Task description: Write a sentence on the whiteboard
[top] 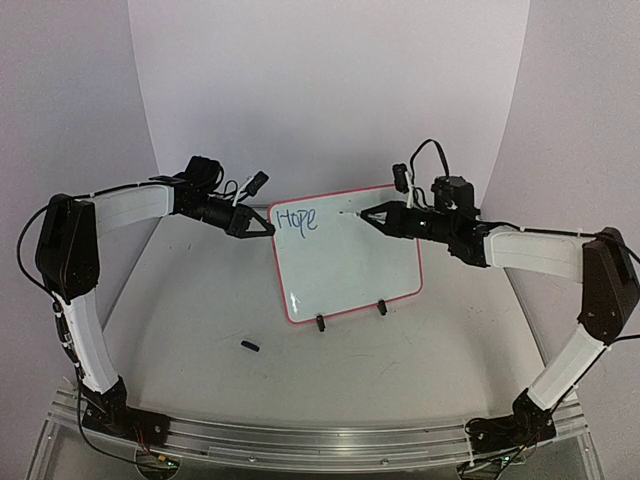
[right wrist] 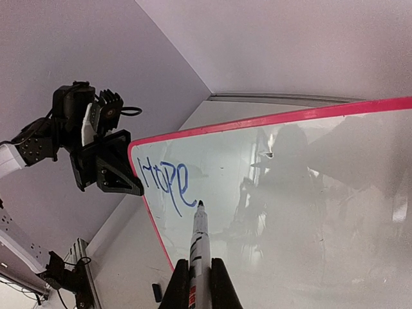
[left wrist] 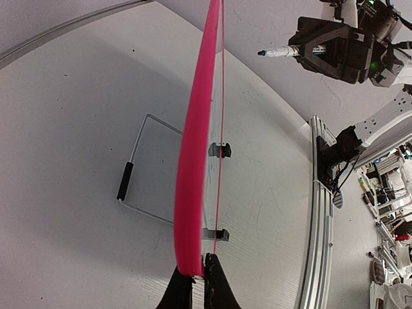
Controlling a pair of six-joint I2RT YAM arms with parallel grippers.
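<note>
A small rectangular whiteboard [top: 345,255] with rounded corners and a thin red-pink frame stands tilted back near the middle of the pale grey desk [top: 190,310], between the two arms. It rests on two small black clip feet [top: 320,322] along its lower edge. From the left wrist view the board is seen edge-on as a pink band [left wrist: 193,161], with a thin bent wire stand [left wrist: 138,161] with a black sleeve lying on the desk behind it.

The left tool [top: 266,228] is pressed together on the board's upper left corner, its two black fingers [left wrist: 182,286] pinching the pink frame between them.

The right tool [top: 366,214] is closed around a slim white marker [right wrist: 197,238] with a dark tip, which points at the writing face from the right. In the right wrist view the tip sits just below and to the right of the writing, held off the surface; the left wrist view shows a clear gap between it and the board.

Of the sentence [top: 297,219], only the blue handwritten word "Hope" shows, in the board's upper left corner, just beside the left tool's grip. The rest of the white face is bare apart from dim reflections.

A small black cap-like piece [top: 250,346] lies on the desk in front of the board's left side, well apart from both arms.
</note>
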